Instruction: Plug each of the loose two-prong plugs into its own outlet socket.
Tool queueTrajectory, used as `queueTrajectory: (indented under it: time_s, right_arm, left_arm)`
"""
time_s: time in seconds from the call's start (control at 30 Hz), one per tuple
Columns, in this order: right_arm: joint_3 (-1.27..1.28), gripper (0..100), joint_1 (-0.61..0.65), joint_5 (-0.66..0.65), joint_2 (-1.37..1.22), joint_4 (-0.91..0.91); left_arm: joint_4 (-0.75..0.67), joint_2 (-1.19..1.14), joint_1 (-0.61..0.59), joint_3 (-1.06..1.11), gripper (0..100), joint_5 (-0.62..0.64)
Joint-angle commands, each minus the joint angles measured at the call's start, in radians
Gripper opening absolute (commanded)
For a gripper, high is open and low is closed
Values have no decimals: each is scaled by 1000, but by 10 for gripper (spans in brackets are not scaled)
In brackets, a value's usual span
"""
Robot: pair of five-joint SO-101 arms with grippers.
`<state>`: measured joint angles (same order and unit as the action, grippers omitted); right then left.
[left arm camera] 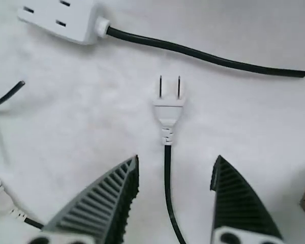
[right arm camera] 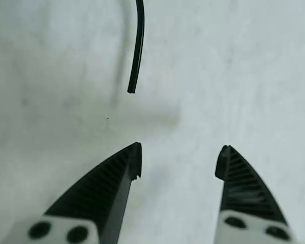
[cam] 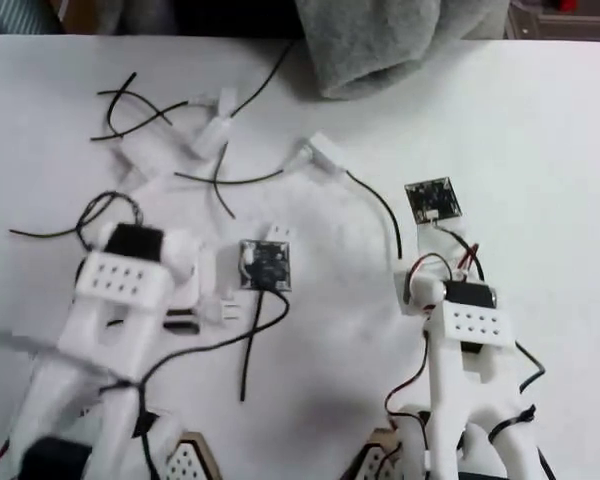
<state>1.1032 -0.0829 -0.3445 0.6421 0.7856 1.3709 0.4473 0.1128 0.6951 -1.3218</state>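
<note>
A white two-prong plug [left arm camera: 168,108] lies flat on the white table, prongs pointing away from my left gripper [left arm camera: 177,160]. Its black cord [left arm camera: 168,193] runs back between the open fingers, which touch nothing. Just beyond the plug lies a white outlet socket [left arm camera: 61,20], slots up, with its own black cord [left arm camera: 203,53]. In the high view this socket [cam: 145,155] lies ahead of the left arm [cam: 120,290]. My right gripper [right arm camera: 181,147] hangs open over bare table, short of a loose cord end [right arm camera: 132,89]. That cord leads to another white plug piece [cam: 325,152].
Two small dark circuit boards [cam: 265,265] [cam: 432,200] are my wrist cameras, held above the table. More white plug pieces [cam: 210,135] and tangled black cords [cam: 130,105] sit at the back left. A grey cloth [cam: 380,40] hangs over the far edge. The right arm [cam: 470,325] stands front right.
</note>
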Motion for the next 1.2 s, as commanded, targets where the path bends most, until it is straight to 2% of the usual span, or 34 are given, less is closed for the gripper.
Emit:
queueTrajectory:
  time_s: [0.0,0.13,0.4,0.73,0.97,1.17]
  right_arm:
    - [5,235,-8,5,27,-42]
    - [31,235,-8,5,27,-84]
    - [31,235,-8,5,27,-84]
    - [31,235,-8,5,27,-84]
    - [31,235,-8,5,27,-84]
    - [31,235,-8,5,27,-84]
  left_arm:
    - [-86,-94,28,-49,234,-15]
    - [-132,-203,71,-68,234,-17]
    - [-166,-406,50,-140,232,-11]
    - [-173,-476,30,-160,230,-8]
    - [-242,-483,39,-157,232,176]
    - [-236,-483,39,-153,233,195]
